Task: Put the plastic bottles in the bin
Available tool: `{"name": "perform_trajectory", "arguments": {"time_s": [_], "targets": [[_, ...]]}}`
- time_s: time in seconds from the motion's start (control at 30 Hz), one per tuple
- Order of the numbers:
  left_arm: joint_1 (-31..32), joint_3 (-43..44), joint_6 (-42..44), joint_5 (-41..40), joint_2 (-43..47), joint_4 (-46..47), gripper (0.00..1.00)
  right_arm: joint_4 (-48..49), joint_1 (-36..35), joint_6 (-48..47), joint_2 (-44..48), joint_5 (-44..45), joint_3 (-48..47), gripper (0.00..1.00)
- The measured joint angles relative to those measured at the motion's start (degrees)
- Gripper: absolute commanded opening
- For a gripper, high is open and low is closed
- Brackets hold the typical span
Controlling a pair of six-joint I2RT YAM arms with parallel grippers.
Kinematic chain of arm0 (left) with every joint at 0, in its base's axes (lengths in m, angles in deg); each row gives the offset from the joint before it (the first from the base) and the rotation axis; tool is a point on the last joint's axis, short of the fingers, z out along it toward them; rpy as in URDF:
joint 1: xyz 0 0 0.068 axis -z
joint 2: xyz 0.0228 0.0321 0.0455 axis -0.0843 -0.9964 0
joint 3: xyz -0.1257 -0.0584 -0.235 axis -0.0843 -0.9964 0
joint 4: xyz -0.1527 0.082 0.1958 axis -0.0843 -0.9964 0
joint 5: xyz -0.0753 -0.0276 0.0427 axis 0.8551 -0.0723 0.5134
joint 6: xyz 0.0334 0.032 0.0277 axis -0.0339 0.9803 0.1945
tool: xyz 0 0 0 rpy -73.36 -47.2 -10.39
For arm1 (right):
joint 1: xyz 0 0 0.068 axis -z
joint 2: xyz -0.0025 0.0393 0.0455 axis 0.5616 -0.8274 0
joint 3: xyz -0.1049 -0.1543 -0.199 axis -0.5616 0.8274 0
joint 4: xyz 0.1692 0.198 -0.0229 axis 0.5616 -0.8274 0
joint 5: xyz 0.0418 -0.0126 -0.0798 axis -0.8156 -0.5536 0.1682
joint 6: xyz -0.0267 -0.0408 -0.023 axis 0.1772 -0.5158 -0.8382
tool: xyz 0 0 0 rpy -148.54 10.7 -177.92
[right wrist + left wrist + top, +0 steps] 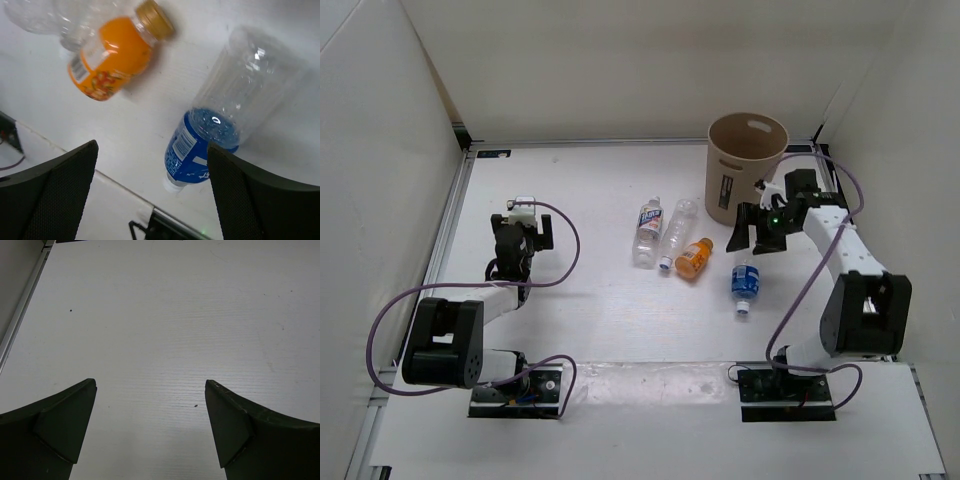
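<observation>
four plastic bottles lie on their sides on the table, none of them yet in the bin. nearest the arms, just on the near side of the bin, is the clear bottle with the blue label, its cap toward the arm bases; the right gripper hovers between it and the bin, jaws spread wide and holding nothing, probably so that they can straddle the rounded body crosswise, where a lying bottle is easiest to take. the short orange bottle lies next, to the near-left of the bin; left of that, the plain clear bottle and the one with the white red-blue label lie side by side, seemingly touching, though the top view is too small to be sure. far to the left of the bin the left gripper hangs over bare table, jaws likewise wide apart and empty, most likely parked there to leave the bottles to the other arm. farthest back the bin stands upright with its mouth open to the top, so a bottle need only be carried over the rim and let go.
</observation>
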Motion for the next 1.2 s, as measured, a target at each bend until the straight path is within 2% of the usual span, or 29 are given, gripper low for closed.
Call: {"name": "perform_trajectory", "arguments": {"time_s": [0.1,0.33,0.5,0.77,1.07,1.17,1.2], "targets": [[-0.13,0.00,0.00,0.00,0.00,0.00,1.00,-1.84,1.99,0.92,-4.11,-1.53,1.11,0.90],[-0.26,0.00,0.00,0.00,0.00,0.00,1.00,-3.48,2.19,2.40,-3.80,-1.01,4.61,0.90],[-0.26,0.00,-0.02,0.00,0.00,0.00,1.00,-2.75,1.29,5.60,-3.78,2.91,6.75,0.90],[-0.26,0.00,0.00,0.00,0.00,0.00,1.00,-1.97,1.03,8.94,-4.66,9.44,6.56,0.90],[-0.26,-0.02,-0.02,0.00,0.00,0.02,1.00,-3.02,0.57,9.42,-12.85,13.16,1.73,0.90],[-0.26,-0.04,0.00,0.00,0.00,0.04,1.00,-3.54,0.09,8.68,-15.04,13.73,0.22,0.84],[-0.26,-0.04,0.00,0.00,0.00,0.04,1.00,-3.58,-0.13,8.44,-15.76,13.92,-0.09,0.77]]}}
